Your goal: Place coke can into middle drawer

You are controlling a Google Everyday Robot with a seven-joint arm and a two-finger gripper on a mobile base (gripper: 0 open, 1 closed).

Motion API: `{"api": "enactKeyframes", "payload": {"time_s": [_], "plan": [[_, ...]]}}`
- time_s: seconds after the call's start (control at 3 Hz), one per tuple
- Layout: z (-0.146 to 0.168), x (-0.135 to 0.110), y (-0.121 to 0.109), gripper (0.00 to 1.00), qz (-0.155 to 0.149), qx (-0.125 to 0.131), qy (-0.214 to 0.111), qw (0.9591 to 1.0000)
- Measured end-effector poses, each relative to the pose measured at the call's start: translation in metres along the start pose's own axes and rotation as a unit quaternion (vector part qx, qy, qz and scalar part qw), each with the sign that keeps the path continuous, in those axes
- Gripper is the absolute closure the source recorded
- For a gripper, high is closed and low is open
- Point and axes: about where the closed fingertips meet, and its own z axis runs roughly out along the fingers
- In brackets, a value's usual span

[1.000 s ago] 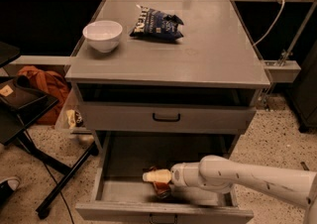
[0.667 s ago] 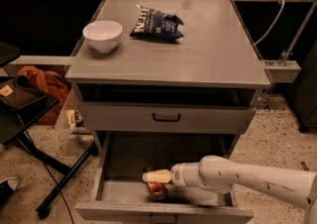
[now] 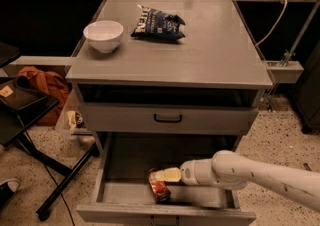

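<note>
The coke can (image 3: 159, 190) lies on its side on the floor of the open middle drawer (image 3: 125, 172), near the drawer's front wall and about at its middle. My gripper (image 3: 165, 175) reaches into the drawer from the right on a white arm. Its cream-coloured tip is just to the right of the can. I cannot tell whether it touches the can.
A closed grey drawer front with a black curved handle (image 3: 167, 118) sits above the open drawer. On the cabinet top stand a white bowl (image 3: 103, 35) and a dark blue chip bag (image 3: 157, 22). A black stand (image 3: 30, 115) and an orange cloth (image 3: 42, 85) are at the left.
My gripper has shifted a little to the right, back along the arm. The can lies in the same spot in the drawer.
</note>
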Motion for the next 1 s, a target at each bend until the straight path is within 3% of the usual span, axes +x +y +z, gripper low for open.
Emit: {"api": "enactKeyframes", "payload": {"time_s": [0.67,1.0], "plan": [[-0.103,-0.014,0.03,0.0,-0.047,0.04,0.013,0.998],[-0.11,-0.02,0.036,0.0,-0.056,0.043,0.013,0.9974]]}}
